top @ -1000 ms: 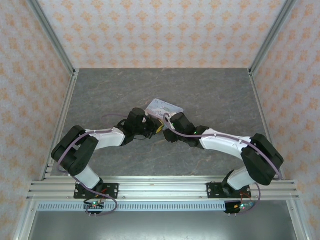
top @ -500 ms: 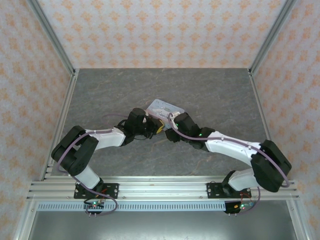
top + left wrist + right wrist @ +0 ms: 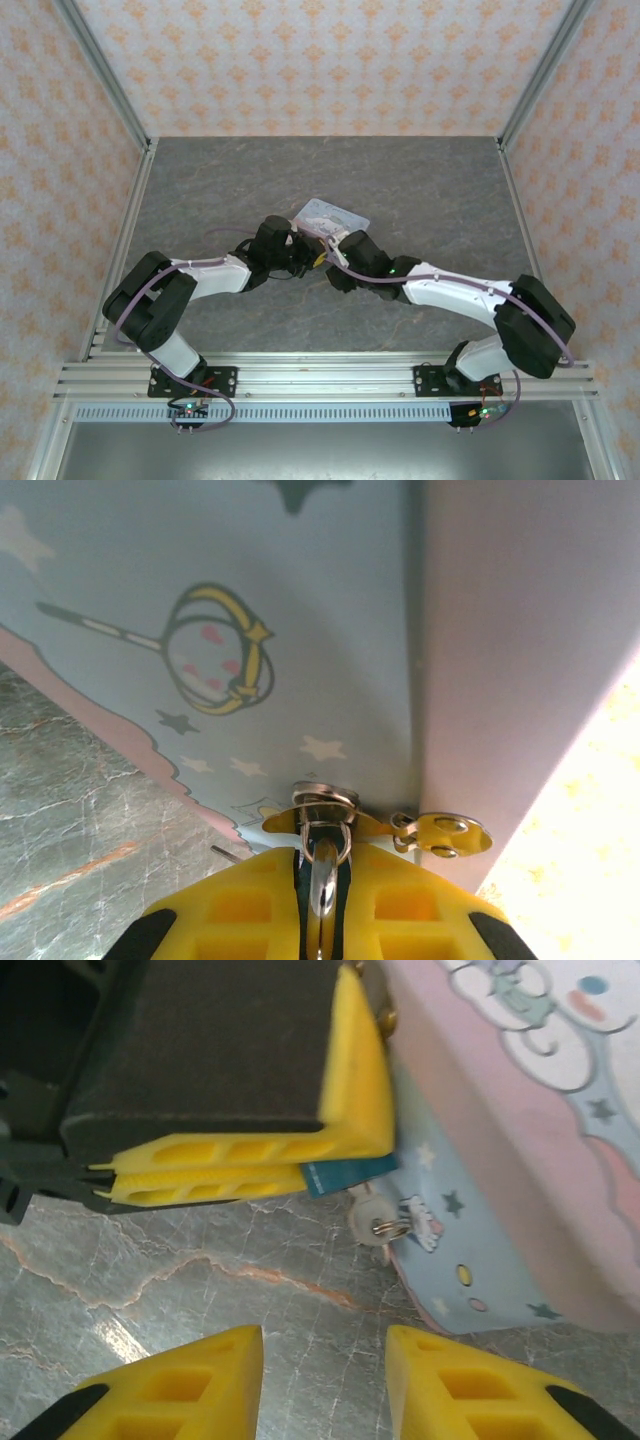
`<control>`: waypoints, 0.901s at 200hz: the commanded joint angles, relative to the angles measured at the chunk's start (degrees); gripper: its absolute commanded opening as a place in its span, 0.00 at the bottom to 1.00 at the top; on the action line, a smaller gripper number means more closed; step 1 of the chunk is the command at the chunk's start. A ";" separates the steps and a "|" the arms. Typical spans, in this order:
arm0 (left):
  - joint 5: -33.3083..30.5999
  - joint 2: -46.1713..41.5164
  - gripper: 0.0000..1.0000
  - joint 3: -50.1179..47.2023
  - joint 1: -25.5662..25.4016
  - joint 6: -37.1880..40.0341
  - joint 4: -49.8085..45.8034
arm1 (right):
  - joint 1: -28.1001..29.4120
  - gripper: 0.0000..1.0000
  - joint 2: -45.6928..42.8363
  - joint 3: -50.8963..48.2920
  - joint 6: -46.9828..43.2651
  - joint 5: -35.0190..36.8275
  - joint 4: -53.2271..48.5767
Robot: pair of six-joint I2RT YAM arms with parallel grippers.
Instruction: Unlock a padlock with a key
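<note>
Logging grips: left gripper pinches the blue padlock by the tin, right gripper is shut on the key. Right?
No: the right wrist view shows the right gripper open, clear of the key. The left gripper does pinch the padlock by the tin.

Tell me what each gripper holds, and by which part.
The left gripper pinches the padlock by its blue body. The right gripper is open and holds nothing; the key sits by the padlock, ungripped.
</note>
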 commanded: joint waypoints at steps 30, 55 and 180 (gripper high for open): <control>1.24 -1.89 0.00 1.99 -0.01 0.39 -0.04 | 0.76 0.36 3.06 4.41 -3.39 3.32 -1.99; 1.37 -1.93 0.00 2.01 -0.01 0.31 0.07 | 0.69 0.35 4.77 5.59 -3.78 3.80 -1.85; 1.63 -3.31 0.00 0.69 -0.12 0.18 0.54 | 0.76 0.09 9.26 8.52 -0.51 5.32 1.93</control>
